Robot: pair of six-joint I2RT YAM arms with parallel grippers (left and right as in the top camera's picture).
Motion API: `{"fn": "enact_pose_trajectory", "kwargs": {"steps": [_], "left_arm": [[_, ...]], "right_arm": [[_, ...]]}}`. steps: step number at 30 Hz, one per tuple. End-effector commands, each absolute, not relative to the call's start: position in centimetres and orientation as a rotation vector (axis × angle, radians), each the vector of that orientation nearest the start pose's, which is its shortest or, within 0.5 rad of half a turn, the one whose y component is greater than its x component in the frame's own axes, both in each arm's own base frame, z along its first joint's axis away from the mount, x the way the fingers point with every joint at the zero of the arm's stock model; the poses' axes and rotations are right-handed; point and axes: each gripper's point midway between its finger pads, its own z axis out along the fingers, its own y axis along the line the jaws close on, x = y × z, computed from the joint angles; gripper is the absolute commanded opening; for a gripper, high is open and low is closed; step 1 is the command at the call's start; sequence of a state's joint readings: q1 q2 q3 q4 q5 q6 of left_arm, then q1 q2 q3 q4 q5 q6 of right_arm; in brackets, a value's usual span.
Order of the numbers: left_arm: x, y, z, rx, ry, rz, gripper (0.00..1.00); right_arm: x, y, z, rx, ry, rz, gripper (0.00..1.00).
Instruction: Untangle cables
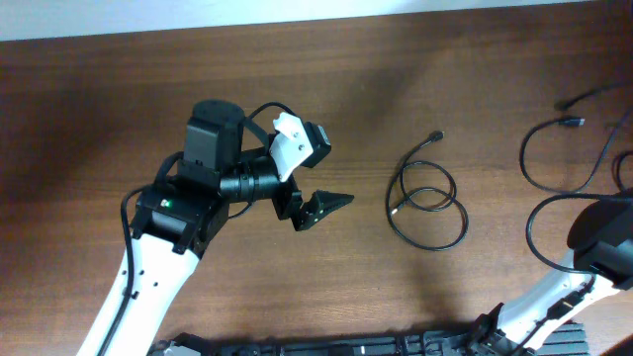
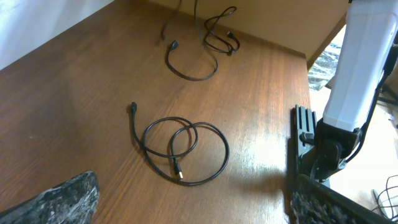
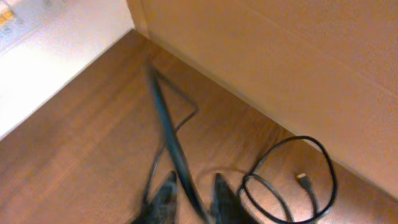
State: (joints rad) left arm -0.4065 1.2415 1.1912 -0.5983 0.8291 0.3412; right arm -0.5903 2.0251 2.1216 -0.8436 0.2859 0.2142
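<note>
Left tool (image 2: pixel 196 198): spread wide and holding nothing, above the tabletop (image 1: pixel 119 89) left of centre.
Coiled cable (image 1: pixel 427 203): lies flat mid-tabletop in overlapping loops. One plugged end reaches toward the far edge and the other rests inside the coil. It is apart from the left tool and untouched.
Other cables (image 1: pixel 559 148): loose black loops on the right side of the tabletop, near the right arm.
Right tool (image 3: pixel 194 186): its fingers stand slightly apart, with a thin black cord (image 3: pixel 163 118) running up between them. The wrist view is smeared, so I cannot tell whether the cord is pinched or merely passing through.
Neighbouring loop (image 3: pixel 323 180): flat on the tabletop, just right of the right tool, with a metal-tipped plug inside it.
</note>
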Motion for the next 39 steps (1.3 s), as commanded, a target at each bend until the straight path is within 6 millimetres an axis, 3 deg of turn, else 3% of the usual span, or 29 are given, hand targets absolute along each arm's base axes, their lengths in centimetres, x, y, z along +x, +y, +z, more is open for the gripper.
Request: {"fn": "enact_pose_trajectory", "kwargs": {"steps": [1, 2, 4, 8, 11, 15, 19, 21, 26, 30, 33, 39], "left_arm": [[25.6, -24.7, 30.0, 1.183, 1.754, -0.939, 0.99], [25.6, -24.7, 30.0, 1.183, 1.754, -0.939, 0.99], [25.6, -24.7, 30.0, 1.183, 1.754, -0.939, 0.99], [25.6, -24.7, 30.0, 1.183, 1.754, -0.939, 0.99], [25.6, -24.7, 30.0, 1.183, 1.754, -0.939, 0.99], [25.6, -24.7, 30.0, 1.183, 1.754, -0.939, 0.99], [25.6, -24.7, 30.0, 1.183, 1.754, -0.939, 0.99], [25.6, -24.7, 30.0, 1.183, 1.754, -0.939, 0.99], [25.6, -24.7, 30.0, 1.183, 1.754, -0.939, 0.99], [25.6, -24.7, 30.0, 1.183, 1.754, -0.939, 0.99], [25.6, -24.7, 30.0, 1.183, 1.754, -0.939, 0.99], [25.6, -24.7, 30.0, 1.183, 1.754, -0.939, 0.99]], "right_arm": [[42.6, -34.7, 26.4, 1.067, 2.100, -0.489, 0.72], [43.0, -34.2, 26.3, 1.051, 2.108, -0.449, 0.99], [44.1, -32.7, 25.9, 1.002, 2.137, -0.317, 0.99], [46.2, -27.8, 25.1, 0.878, 2.213, 0.044, 0.99], [45.6, -25.3, 23.9, 0.876, 2.295, 0.160, 0.99], [43.6, -20.1, 20.4, 0.876, 2.512, 0.252, 0.99], [43.4, -13.2, 16.8, 0.485, 2.737, 0.331, 0.91], [42.5, -9.5, 16.1, 0.260, 2.829, 0.388, 0.90], [40.7, -4.2, 15.2, -0.012, 2.947, 0.449, 0.91], [39.3, 0.0, 13.2, -0.139, 3.026, 0.497, 0.91], [37.1, 3.4, 11.1, -0.240, 3.114, 0.537, 0.88], [31.9, 9.0, 7.6, -0.182, 3.337, 0.545, 0.88]]}}
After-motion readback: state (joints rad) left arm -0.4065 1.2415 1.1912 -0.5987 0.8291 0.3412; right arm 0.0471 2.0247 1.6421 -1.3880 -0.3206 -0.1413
